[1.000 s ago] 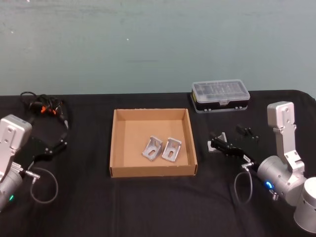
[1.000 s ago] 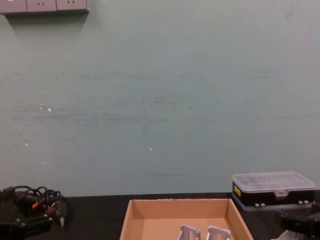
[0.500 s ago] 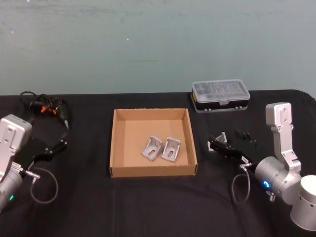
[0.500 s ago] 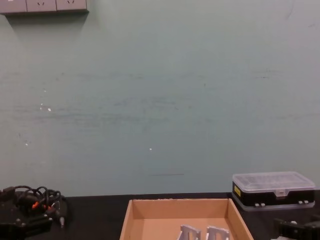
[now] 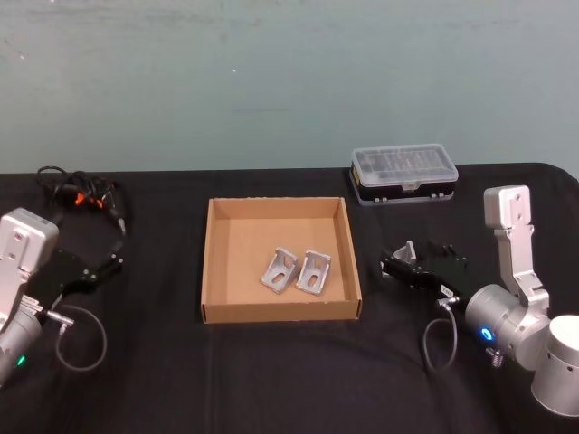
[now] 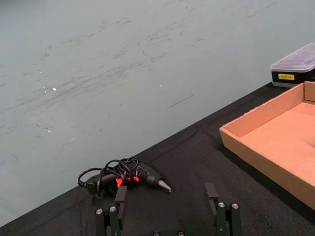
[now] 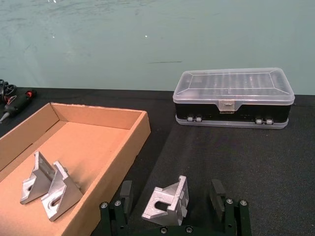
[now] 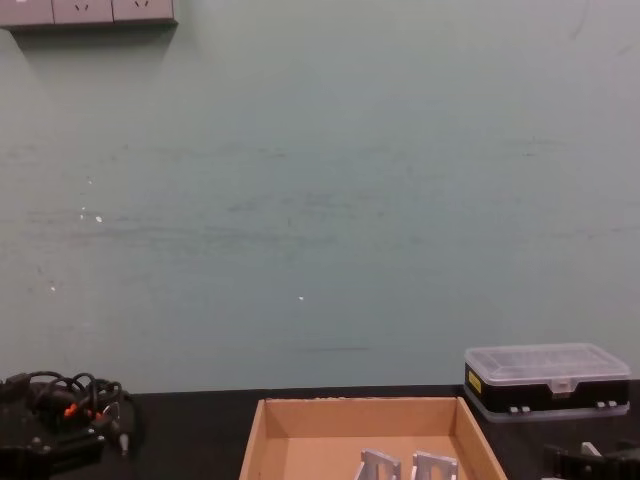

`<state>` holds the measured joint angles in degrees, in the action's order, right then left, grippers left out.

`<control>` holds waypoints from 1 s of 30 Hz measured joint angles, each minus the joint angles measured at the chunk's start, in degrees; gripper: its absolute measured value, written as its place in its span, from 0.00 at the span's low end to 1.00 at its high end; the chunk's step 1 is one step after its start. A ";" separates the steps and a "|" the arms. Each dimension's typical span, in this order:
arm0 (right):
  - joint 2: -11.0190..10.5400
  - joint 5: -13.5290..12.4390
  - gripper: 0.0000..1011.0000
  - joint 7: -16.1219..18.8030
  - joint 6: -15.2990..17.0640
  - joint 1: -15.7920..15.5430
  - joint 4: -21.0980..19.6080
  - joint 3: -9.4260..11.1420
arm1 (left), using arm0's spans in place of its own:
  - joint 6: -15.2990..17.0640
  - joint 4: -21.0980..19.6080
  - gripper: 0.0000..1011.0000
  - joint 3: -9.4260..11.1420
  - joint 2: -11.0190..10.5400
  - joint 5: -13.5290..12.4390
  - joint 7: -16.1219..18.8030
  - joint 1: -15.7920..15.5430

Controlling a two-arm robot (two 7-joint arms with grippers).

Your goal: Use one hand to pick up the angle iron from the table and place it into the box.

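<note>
Right claw (image 7: 171, 189) is hanging low over the table (image 7: 275, 162) with its fingers spread, straddling the angle iron (image 7: 165, 209) without touching it. The iron is sitting on the table just outside the box (image 7: 140, 129), on the box's right. I judge the grasp to be the risky part: the iron is lying nearer one finger than the other and is showing sloped faces, so closing fingers may be pushing it sideways or squeezing it out. Just beyond, the box's low wall is standing near; carrying the iron across too low may be catching that wall and shoving the light cardboard. Inside, two angle irons (image 7: 49, 186) are already lying together, so a drop there may be landing on them. Farther back, the plastic case (image 7: 231, 96) is sitting well apart. Left claw (image 6: 166, 196) is idling, spread, at the table's left.
</note>
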<state>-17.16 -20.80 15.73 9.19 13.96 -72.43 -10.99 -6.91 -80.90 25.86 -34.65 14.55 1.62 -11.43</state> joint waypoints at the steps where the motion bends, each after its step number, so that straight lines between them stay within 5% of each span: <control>1: 0.00 0.01 0.99 -0.01 -0.01 -0.01 -0.01 0.00 | 0.00 0.00 0.99 0.00 0.00 0.00 0.00 0.00; 12: -0.05 0.06 0.98 -0.14 -0.30 -0.15 -0.17 -0.05 | 0.00 0.00 0.99 0.00 0.00 0.00 0.00 0.00; 30: -0.05 0.15 0.51 -0.25 -0.48 -0.24 -0.27 -0.08 | 0.00 0.00 0.99 0.00 0.00 0.00 0.00 0.00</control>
<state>-17.21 -20.65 15.49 8.71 13.72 -72.71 -11.08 -6.91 -80.90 25.86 -34.65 14.55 1.62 -11.43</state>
